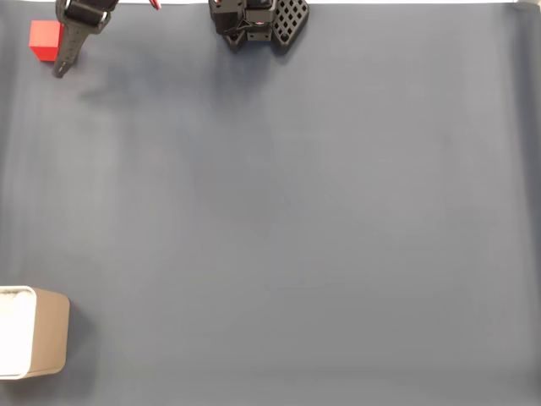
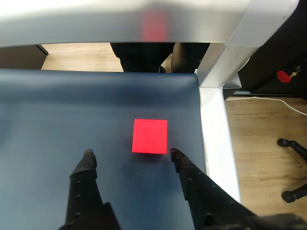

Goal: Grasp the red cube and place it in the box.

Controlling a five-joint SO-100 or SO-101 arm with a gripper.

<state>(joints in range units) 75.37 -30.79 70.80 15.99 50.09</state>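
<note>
The red cube [image 2: 150, 136] is seen lying flat on the dark blue surface [image 1: 296, 211], close to that surface's edge, where a white frame rail [image 2: 216, 124] runs alongside it in the wrist view. In the fixed view the cube [image 1: 45, 41] sits at the far top-left corner, well apart from the box [image 1: 34, 331], which stands against the lower-left edge with its white interior facing up. The whole length of the surface is thus left between cube and box, so a long carry is judged to be required once the cube is taken.

The end effector [image 2: 130, 154] is held open, nothing between its two black fingers [image 2: 86, 165], and the cube lies just beyond the tips, roughly centred on the gap but nearer the finger on the right of the wrist view. The spread is wider than the cube, presumably so that both faces can be straddled. In the fixed view the arm [image 1: 80, 21] is reached out from the top edge, its tip pointed down just beside the cube. The base [image 1: 258, 21] is mounted further along the same edge.
</note>
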